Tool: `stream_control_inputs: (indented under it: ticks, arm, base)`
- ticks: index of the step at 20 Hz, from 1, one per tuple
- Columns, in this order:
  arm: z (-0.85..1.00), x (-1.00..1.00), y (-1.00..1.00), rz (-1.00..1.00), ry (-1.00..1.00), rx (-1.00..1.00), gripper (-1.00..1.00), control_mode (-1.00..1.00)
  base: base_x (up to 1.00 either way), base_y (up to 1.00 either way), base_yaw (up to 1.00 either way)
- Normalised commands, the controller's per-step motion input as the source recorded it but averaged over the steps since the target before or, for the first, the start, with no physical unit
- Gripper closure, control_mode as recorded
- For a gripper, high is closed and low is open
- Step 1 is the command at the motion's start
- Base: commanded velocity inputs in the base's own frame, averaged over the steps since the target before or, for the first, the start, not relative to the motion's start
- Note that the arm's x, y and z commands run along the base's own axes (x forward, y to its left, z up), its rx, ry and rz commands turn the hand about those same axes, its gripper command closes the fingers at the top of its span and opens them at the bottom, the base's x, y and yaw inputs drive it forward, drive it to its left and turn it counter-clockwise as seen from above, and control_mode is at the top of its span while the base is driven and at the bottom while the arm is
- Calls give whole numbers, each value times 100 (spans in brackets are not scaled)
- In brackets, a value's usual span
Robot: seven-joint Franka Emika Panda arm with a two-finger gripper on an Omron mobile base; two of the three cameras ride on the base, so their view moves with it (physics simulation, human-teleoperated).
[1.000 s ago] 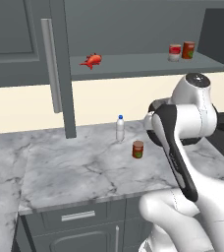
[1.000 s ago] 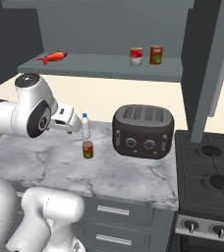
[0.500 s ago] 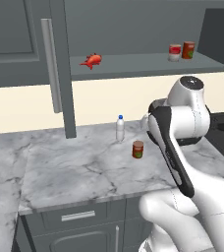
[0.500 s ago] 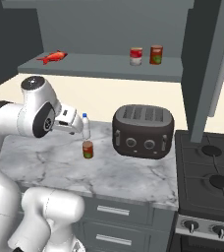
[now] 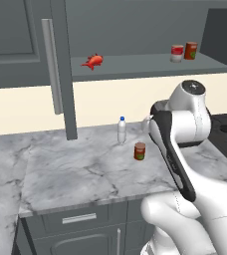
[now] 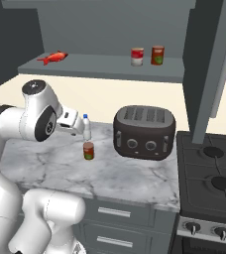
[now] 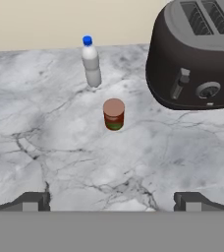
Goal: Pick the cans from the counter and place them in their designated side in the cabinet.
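The gripper hangs above the counter with its two dark fingertips spread wide apart at the lower corners of the hand view; nothing sits between them and they touch nothing, so the claw is released and empty. Ahead of the tips, well clear of them, a dark red can with a green patch stands upright on the marble. In the left base view the same can stands just in front of the arm's forearm, and in the right base view it sits below and slightly right of the hand. Just behind it, apart from it, a small clear bottle with a blue cap stands upright. To the right of both in the hand view, a dark toaster takes up the counter, with its lever and dial facing the can. Up on the cabinet shelf, a cream-white can with a red band and an orange-red can with a dark top stand side by side at the right end, and a red fish-shaped toy lies at the left end. The cabinet door stands open, edge-on, with its silver bar handle on the left face. A stove adjoins the counter beyond the toaster.
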Motion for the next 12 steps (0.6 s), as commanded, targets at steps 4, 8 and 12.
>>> stream_control_inputs:
  ticks: [4, 8, 12]
  arm:
    - [-8, 19, 0, -1, 0, 0, -100, -100]
    - [-16, 28, 0, -1, 0, 0, -100, -100]
    - [-23, 29, 0, -2, 0, 0, -100, -100]
  base:
    - [0, 0, 0]
    - [0, 0, 0]
    - [0, 0, 0]
